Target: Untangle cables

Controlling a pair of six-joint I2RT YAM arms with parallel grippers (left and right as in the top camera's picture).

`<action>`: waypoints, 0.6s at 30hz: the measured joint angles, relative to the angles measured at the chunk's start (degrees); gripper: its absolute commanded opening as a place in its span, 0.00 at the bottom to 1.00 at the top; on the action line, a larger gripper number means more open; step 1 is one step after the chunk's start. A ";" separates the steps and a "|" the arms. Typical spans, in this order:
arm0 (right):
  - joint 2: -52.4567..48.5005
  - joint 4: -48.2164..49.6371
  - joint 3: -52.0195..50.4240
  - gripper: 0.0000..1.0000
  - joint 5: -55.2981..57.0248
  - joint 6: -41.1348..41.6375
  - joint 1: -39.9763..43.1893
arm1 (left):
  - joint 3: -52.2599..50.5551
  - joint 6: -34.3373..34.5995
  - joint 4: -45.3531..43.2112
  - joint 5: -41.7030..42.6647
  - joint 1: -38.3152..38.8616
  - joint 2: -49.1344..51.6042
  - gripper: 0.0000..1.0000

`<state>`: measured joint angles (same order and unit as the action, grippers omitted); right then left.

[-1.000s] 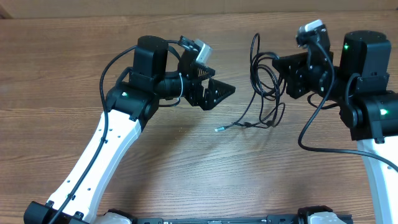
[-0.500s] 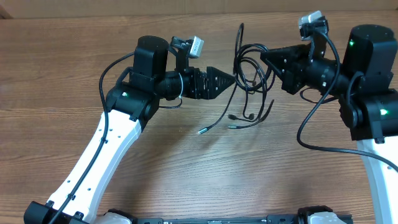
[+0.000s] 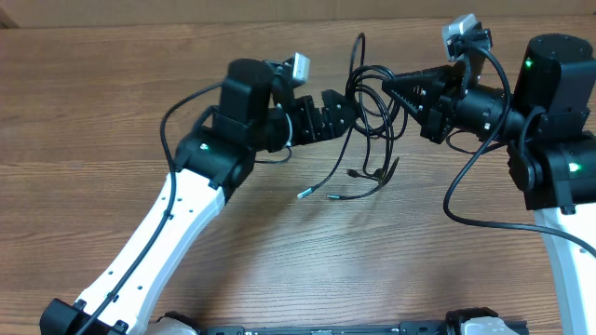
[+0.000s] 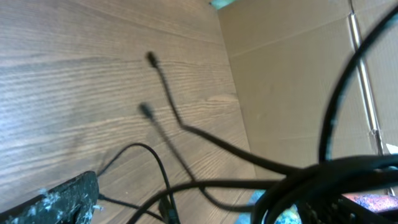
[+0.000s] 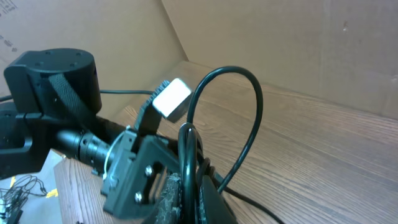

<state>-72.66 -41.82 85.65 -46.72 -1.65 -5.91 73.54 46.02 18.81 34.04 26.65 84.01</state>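
While the right claw (image 3: pixel 391 84) pinches the cables (image 3: pixel 368 91), the left claw (image 3: pixel 345 105), just beside them, seems spread apart.

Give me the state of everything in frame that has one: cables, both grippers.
cables: tangled, bunched up off the table between the two arms, loose plug ends trailing down.
left gripper: open, fingers on either side of the bunch, not closed on it.
right gripper: shut on the cables, holding the bunch up.
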 measured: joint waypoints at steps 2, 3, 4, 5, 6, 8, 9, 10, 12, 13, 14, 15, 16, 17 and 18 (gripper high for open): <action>-0.02 0.02 0.00 0.04 -0.44 -0.04 -0.13 | 0.00 0.42 0.02 -1.70 1.31 0.00 1.00; -0.02 0.00 0.00 0.04 -0.61 -0.04 -0.13 | 0.00 0.57 0.02 -2.47 1.86 0.00 0.98; -0.02 0.00 0.00 0.04 -0.83 -0.02 -0.13 | 0.00 0.59 0.11 -3.21 2.25 0.00 0.98; -0.02 0.00 0.00 0.04 -0.92 -0.02 -0.13 | 0.00 0.59 0.70 -3.93 2.32 0.00 0.98; -0.04 0.17 0.00 0.04 -1.03 -0.04 -0.13 | 0.00 0.61 1.88 -4.74 2.54 0.00 0.98; -0.04 0.26 0.00 0.04 -1.11 -0.02 -0.13 | 0.00 0.85 4.09 -6.12 2.51 0.00 1.00; -0.04 0.48 0.00 0.04 -1.07 0.00 -0.13 | 0.02 1.55 5.53 -6.80 2.51 0.00 1.00; -0.13 1.11 0.00 0.04 -1.09 0.00 -0.13 | 0.02 2.27 6.78 -7.34 2.51 -0.11 1.00; -0.24 2.60 -0.02 0.04 -1.11 0.00 -0.24 | 0.02 3.89 8.85 -8.13 2.51 -0.11 1.00; -0.26 3.48 -0.04 0.04 -1.11 0.00 -0.24 | 0.02 4.35 9.27 -8.26 2.51 -0.11 1.00; -0.26 4.35 -0.04 0.04 -1.11 0.04 -0.24 | 0.02 4.70 9.79 -8.46 2.51 -0.11 1.00; -0.26 5.03 -0.04 0.04 -1.14 0.22 -0.24 | 0.02 5.09 10.23 -8.66 2.51 -0.11 0.99; -0.26 5.57 -0.04 0.04 -1.18 0.44 -0.24 | 0.02 5.18 10.54 -8.83 2.51 -0.11 1.00; -0.26 6.43 -0.04 0.04 -1.29 1.01 -0.24 | 0.02 5.35 11.06 -9.03 2.51 -0.13 0.99; -0.26 6.93 -0.04 0.04 -1.27 1.42 -0.24 | 0.02 5.57 11.65 -9.14 2.51 -0.13 1.00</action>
<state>-72.93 -34.89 85.60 -47.99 -0.23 -6.15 73.56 51.59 30.46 24.91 29.17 83.88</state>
